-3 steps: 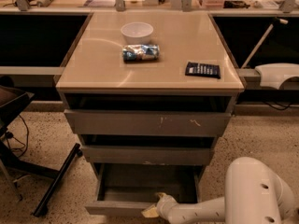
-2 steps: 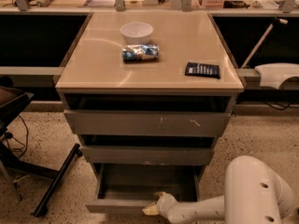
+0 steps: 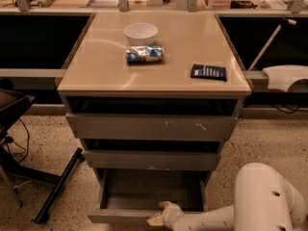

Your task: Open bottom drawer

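Note:
The bottom drawer [image 3: 120, 216] is the lowest of three grey drawers in the cabinet and stands pulled out, its shallow grey tray showing empty. Its plain front panel runs along the bottom of the camera view. My gripper [image 3: 158, 217] sits at the top edge of that front panel, right of its middle, at the end of my white arm [image 3: 211, 219], which comes in from the lower right. The fingers are pale and lie against the panel's edge.
The top drawer [image 3: 151, 126] with white scratches and the middle drawer [image 3: 151, 160] are slightly out. On the tan top stand a white bowl [image 3: 140, 33], a silver-and-blue drink can on its side and a dark packet [image 3: 208, 71]. A black chair base [image 3: 57, 189] lies on the floor at left.
The bottom drawer's front panel and my gripper have come slightly further toward the camera. Nothing else moved.

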